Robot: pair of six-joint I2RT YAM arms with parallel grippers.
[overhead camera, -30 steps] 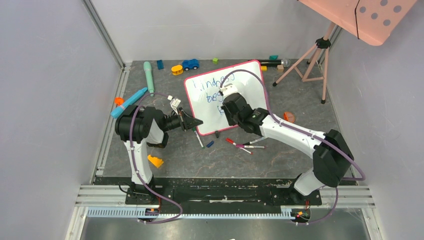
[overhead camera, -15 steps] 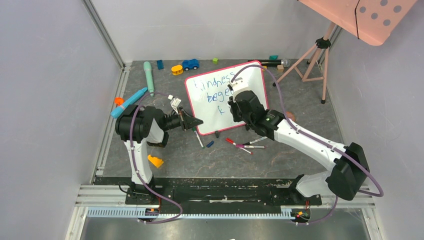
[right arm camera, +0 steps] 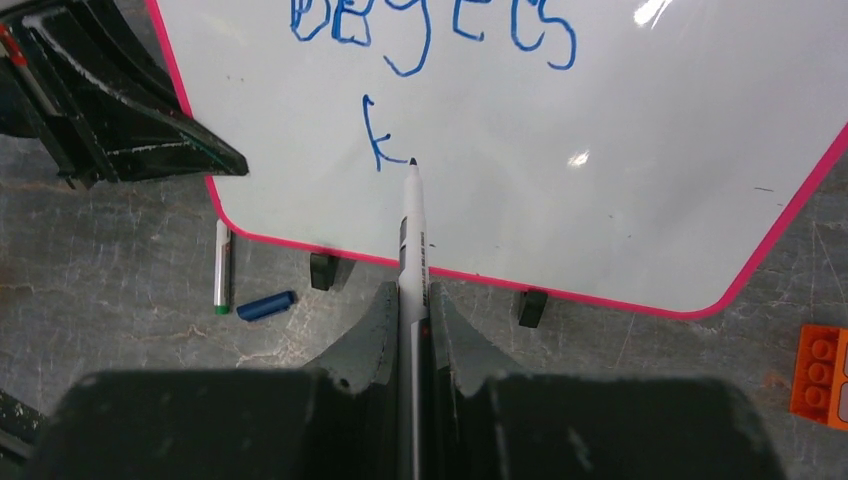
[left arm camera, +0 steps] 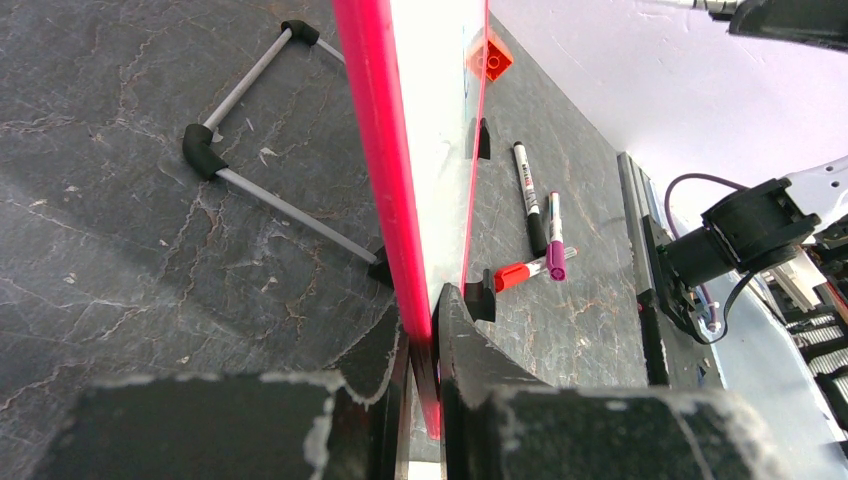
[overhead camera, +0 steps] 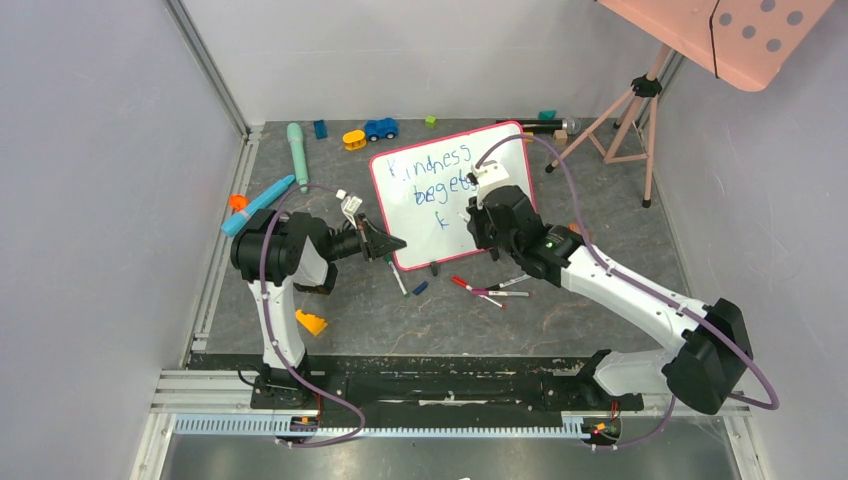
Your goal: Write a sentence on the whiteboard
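Observation:
The whiteboard (overhead camera: 440,215) with its pink-red frame stands tilted mid-table. Blue writing (overhead camera: 432,175) reads "Kindness", "begets" and a lone "k"; the right wrist view shows "begets" and the "k" (right arm camera: 378,135). My left gripper (overhead camera: 392,243) is shut on the board's left edge (left arm camera: 385,170). My right gripper (overhead camera: 478,218) is shut on a white marker (right arm camera: 412,240). The marker tip (right arm camera: 412,161) is lifted off the board just right of the "k". The board (right arm camera: 600,160) rests on two black clip feet (right arm camera: 322,270).
Loose markers (overhead camera: 490,290), a green-tipped pen (right arm camera: 222,270) and a blue cap (right arm camera: 266,305) lie in front of the board. An orange brick (right arm camera: 824,375) lies right. Toys (overhead camera: 380,128), a teal tube (overhead camera: 297,152) and a pink tripod (overhead camera: 625,110) stand behind.
My right arm has swung rightward across the board, uncovering the written lines. The left gripper and the board have not moved.

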